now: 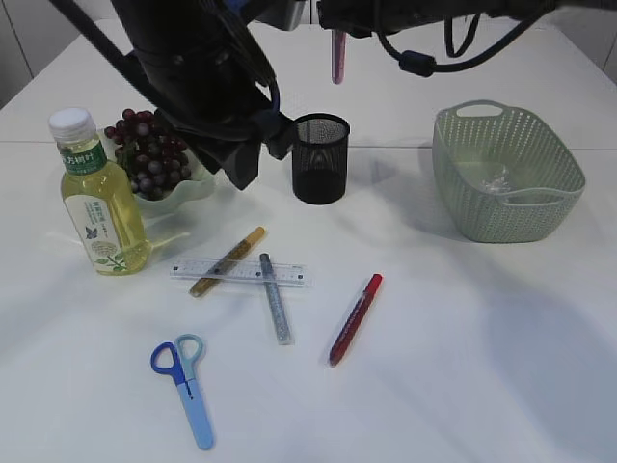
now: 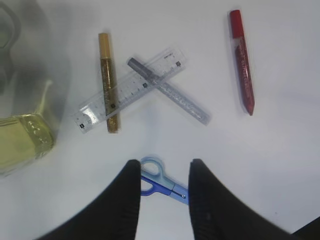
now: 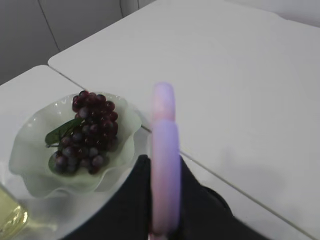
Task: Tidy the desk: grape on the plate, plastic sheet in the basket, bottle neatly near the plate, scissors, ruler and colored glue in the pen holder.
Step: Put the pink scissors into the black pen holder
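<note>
My right gripper (image 1: pixel 339 27) (image 3: pixel 164 161) is shut on a pink glue pen (image 1: pixel 337 60) (image 3: pixel 165 145), which hangs upright above the black mesh pen holder (image 1: pixel 320 159). My left gripper (image 1: pixel 237 162) (image 2: pixel 164 172) is open and empty, high above the table; the blue scissors (image 2: pixel 161 180) (image 1: pixel 184 384) show between its jaws far below. The clear ruler (image 1: pixel 241 272) (image 2: pixel 131 90) lies over a gold glue pen (image 1: pixel 228 260) (image 2: pixel 108 82) and a silver one (image 1: pixel 276 299) (image 2: pixel 169 92). A red glue pen (image 1: pixel 356 318) (image 2: pixel 241 60) lies to the right. Grapes (image 1: pixel 147 152) (image 3: pixel 90 132) sit on the plate (image 1: pixel 198 188) (image 3: pixel 30 150). The bottle (image 1: pixel 96 198) (image 2: pixel 20 145) stands upright in front of the plate.
The green basket (image 1: pixel 506 174) stands at the right with the crumpled plastic sheet (image 1: pixel 496 178) inside. The left arm's black body looms over the plate and beside the pen holder. The table's front right holds nothing.
</note>
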You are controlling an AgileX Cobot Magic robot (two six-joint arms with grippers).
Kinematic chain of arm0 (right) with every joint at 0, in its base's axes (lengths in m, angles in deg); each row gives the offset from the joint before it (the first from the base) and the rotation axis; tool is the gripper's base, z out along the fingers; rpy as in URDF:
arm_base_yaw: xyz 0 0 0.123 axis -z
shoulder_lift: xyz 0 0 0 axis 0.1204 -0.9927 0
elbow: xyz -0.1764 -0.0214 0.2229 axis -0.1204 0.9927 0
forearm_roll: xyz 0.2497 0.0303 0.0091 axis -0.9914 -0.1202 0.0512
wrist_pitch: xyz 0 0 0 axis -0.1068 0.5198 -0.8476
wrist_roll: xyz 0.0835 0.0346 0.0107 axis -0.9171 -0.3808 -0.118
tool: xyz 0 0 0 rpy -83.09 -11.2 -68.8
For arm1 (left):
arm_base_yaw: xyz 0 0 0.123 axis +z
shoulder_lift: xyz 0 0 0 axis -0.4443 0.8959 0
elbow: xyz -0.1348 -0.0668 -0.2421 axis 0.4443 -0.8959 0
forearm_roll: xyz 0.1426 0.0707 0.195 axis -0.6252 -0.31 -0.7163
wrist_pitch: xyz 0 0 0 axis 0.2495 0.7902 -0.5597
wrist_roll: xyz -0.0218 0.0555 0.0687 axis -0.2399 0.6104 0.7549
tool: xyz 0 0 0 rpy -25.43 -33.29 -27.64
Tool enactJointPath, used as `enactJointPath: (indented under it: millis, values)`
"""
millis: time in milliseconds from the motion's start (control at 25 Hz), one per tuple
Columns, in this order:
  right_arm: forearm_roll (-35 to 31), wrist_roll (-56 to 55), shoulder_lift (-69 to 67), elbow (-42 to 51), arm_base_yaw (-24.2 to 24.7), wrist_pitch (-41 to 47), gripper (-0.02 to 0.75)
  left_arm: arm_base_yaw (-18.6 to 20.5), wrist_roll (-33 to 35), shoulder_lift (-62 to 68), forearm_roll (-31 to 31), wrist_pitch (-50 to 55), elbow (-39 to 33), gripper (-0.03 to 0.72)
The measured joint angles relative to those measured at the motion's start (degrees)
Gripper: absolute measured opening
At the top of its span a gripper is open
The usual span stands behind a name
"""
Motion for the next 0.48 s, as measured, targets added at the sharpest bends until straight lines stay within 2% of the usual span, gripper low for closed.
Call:
enactJointPath:
  millis: [280, 480]
  values:
    - [-20.21, 20.55, -7.42, -2.38, -0.05, -5.87, 0.080, 0.00, 0.00, 0.00, -0.89, -0.76, 0.00, 0.241]
    - [-25.50, 26.87, -10.79, -4.90, -0.05, -6.88, 0.080, 0.00, 0.00, 0.00, -2.19, -1.14, 0.00, 0.241]
